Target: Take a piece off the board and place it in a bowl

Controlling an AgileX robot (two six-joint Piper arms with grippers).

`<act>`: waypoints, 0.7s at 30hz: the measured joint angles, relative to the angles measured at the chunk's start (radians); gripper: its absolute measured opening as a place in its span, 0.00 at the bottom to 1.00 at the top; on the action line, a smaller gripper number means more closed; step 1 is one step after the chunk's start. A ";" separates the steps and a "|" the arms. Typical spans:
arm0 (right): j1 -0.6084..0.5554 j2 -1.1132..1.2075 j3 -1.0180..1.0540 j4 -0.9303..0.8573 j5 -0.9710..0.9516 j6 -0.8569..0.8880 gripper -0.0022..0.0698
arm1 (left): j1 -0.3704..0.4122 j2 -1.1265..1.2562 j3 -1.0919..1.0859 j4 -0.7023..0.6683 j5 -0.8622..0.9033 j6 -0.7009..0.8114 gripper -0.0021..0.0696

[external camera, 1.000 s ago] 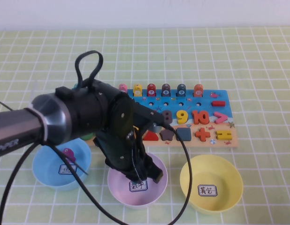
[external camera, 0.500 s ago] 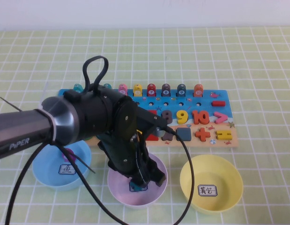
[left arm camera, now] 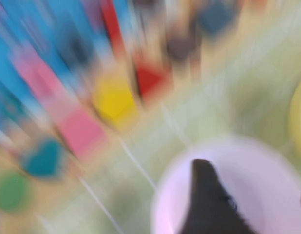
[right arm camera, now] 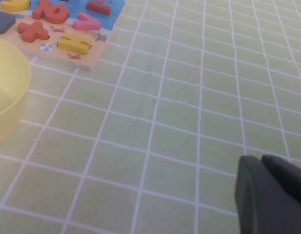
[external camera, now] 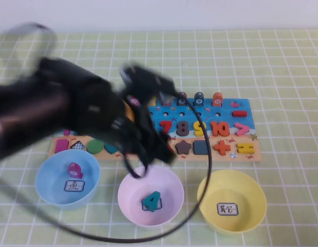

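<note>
A teal number 4 [external camera: 151, 200] lies loose in the pink bowl [external camera: 124, 188] at the front middle. My left gripper [external camera: 160, 153] is blurred by motion, above the bowl's far rim at the front edge of the puzzle board [external camera: 241, 105]. In the left wrist view the left gripper [left arm camera: 253, 180] is open and empty, with one dark finger [left arm camera: 206, 204] over the pink bowl [left arm camera: 267, 161]. My right gripper [right arm camera: 260, 160] is shut and empty, low over bare tablecloth to the right of the board [right arm camera: 87, 58]; it is out of the high view.
A blue bowl [external camera: 46, 175] at the front left holds a purple piece [external camera: 74, 170]. A yellow bowl [external camera: 251, 190] stands at the front right and also shows in the right wrist view [right arm camera: 9, 97]. Several number and shape pieces fill the board. A black cable loops over the pink bowl.
My left gripper let the teal 4 go into the pink bowl, then rose and swung back toward the board. The right arm has not moved.
</note>
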 joint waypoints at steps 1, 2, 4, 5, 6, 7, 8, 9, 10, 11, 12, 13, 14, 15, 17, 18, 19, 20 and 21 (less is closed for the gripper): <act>0.000 0.000 0.000 0.000 0.000 0.000 0.01 | 0.000 -0.061 0.000 0.017 -0.021 0.000 0.50; 0.000 0.000 0.000 0.000 0.000 0.000 0.01 | 0.000 -0.124 0.000 0.039 -0.045 0.000 0.44; 0.000 0.000 0.000 0.000 0.000 0.000 0.01 | 0.000 -0.241 0.015 0.095 -0.090 -0.012 0.30; 0.000 0.000 0.000 0.000 0.000 0.000 0.01 | 0.000 -0.307 0.033 0.122 -0.116 -0.025 0.22; 0.000 0.000 0.000 0.000 0.000 0.000 0.01 | 0.000 -0.372 0.061 0.147 -0.138 -0.042 0.15; 0.000 0.000 0.000 0.000 0.000 0.000 0.01 | 0.000 -0.435 0.097 0.169 -0.157 -0.059 0.11; 0.000 0.000 0.000 0.000 0.000 0.000 0.01 | 0.000 -0.485 0.131 0.181 -0.176 -0.073 0.08; 0.000 0.000 0.000 0.000 0.000 0.000 0.01 | 0.000 -0.546 0.182 0.189 -0.201 -0.082 0.06; 0.000 0.000 0.000 0.000 0.000 0.000 0.01 | 0.000 -0.607 0.239 0.193 -0.232 -0.090 0.05; 0.000 0.000 0.000 0.000 0.000 0.000 0.01 | 0.000 -0.667 0.286 0.199 -0.257 -0.103 0.04; 0.000 0.000 0.000 0.000 0.000 0.000 0.01 | 0.000 -0.726 0.346 0.204 -0.290 -0.119 0.04; 0.000 0.000 0.000 0.000 0.000 0.000 0.01 | 0.000 -0.785 0.404 0.215 -0.320 -0.139 0.03; 0.000 0.000 0.000 0.000 0.000 0.000 0.01 | 0.000 -0.841 0.458 0.226 -0.352 -0.163 0.03; 0.000 0.000 0.000 0.000 0.000 0.000 0.01 | 0.000 -0.885 0.509 0.238 -0.374 -0.181 0.03; 0.000 0.000 0.000 0.000 0.000 0.000 0.01 | 0.000 -0.976 0.588 0.258 -0.412 -0.218 0.03; 0.000 0.000 0.000 0.000 0.000 0.000 0.01 | 0.000 -1.027 0.631 0.267 -0.440 -0.237 0.03; 0.000 0.000 0.000 0.000 0.000 0.000 0.01 | 0.000 -1.049 0.650 0.270 -0.451 -0.247 0.03; 0.000 0.000 0.000 0.000 0.000 0.000 0.01 | 0.000 -1.079 0.678 0.273 -0.461 -0.256 0.03; 0.000 0.000 0.000 0.000 0.000 0.000 0.01 | 0.000 -1.103 0.701 0.273 -0.464 -0.262 0.03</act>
